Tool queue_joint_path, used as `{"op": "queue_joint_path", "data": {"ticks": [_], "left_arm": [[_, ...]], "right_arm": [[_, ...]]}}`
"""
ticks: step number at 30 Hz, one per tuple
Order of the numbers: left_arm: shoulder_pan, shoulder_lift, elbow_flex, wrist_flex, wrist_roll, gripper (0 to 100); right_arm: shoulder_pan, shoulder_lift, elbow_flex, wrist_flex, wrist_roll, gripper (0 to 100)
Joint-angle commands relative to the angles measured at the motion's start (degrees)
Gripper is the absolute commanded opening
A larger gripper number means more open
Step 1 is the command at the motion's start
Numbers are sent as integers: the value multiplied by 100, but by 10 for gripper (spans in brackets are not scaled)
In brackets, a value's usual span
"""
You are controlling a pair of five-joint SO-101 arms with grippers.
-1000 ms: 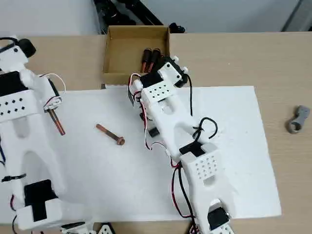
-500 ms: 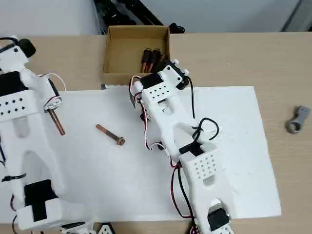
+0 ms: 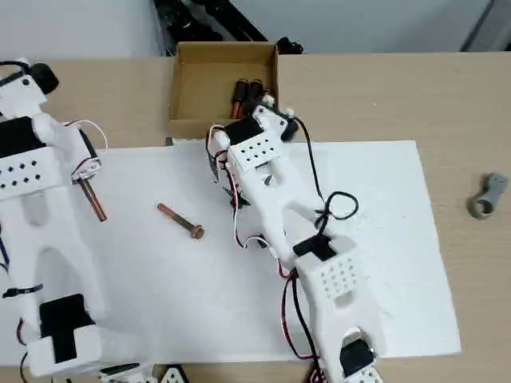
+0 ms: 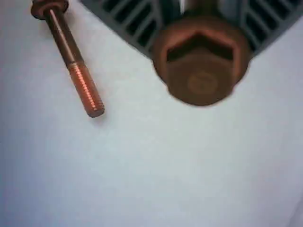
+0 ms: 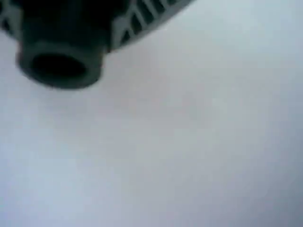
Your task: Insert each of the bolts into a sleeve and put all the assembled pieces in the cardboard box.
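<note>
The box [image 3: 192, 96] sits at the table's far edge, just beyond the white sheet [image 3: 375, 207]. Three assembled pieces [image 3: 244, 94] lie side by side against its right wall; the rest of its floor is bare cardboard.

The left gripper [image 3: 86, 175] is clamped on a bolt [image 3: 95, 199] that hangs shank-down over the sheet's left part; the left wrist view shows its hex head [image 4: 201, 66] between the jaws. A loose bolt [image 3: 180, 219] lies flat on the sheet, between the two arms. The right gripper [image 5: 61, 28] grips a dark sleeve [image 5: 59, 68], its open bore facing the camera, above the sheet. The right arm [image 3: 263, 167] stretches toward the box, its wrist just short of the near wall.

Compared with a second ago, the right arm's wrist has swung a little to the left. The left arm, its bolt and the loose bolt are where they were.

The table [image 3: 447, 96] is light wood. A small grey part [image 3: 487, 195] lies on it well right of the sheet. Dark equipment [image 3: 200, 20] stands behind the box, before a pale wall.
</note>
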Motion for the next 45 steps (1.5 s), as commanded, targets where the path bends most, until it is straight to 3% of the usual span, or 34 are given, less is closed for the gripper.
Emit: {"op": "queue_joint_path", "data": {"ticks": [1, 11, 16, 22, 31, 38, 45], "left_arm": [[-9, -308, -13, -18, -35, 5], [35, -308, -40, -35, -35, 5], [378, -466, -40, -97, -44, 5], [1222, -1433, -40, -607, -44, 5], [1934, -2312, -40, -1530, -18, 5], [2725, -2347, -40, -1802, -9, 5], [3596, -2347, -40, -2365, -9, 5]], "right_arm": [[-40, -1279, -62, 180, 791, 3], [-31, -4013, -62, 365, 4185, 3], [-31, -5147, -26, 374, 5231, 3], [-22, -6334, 413, 488, 5433, 3], [-22, -8646, 3930, 4, 5275, 3], [-40, -10352, 6980, -2440, 4492, 3], [-48, -11433, 9802, -5789, 4519, 3]]}}
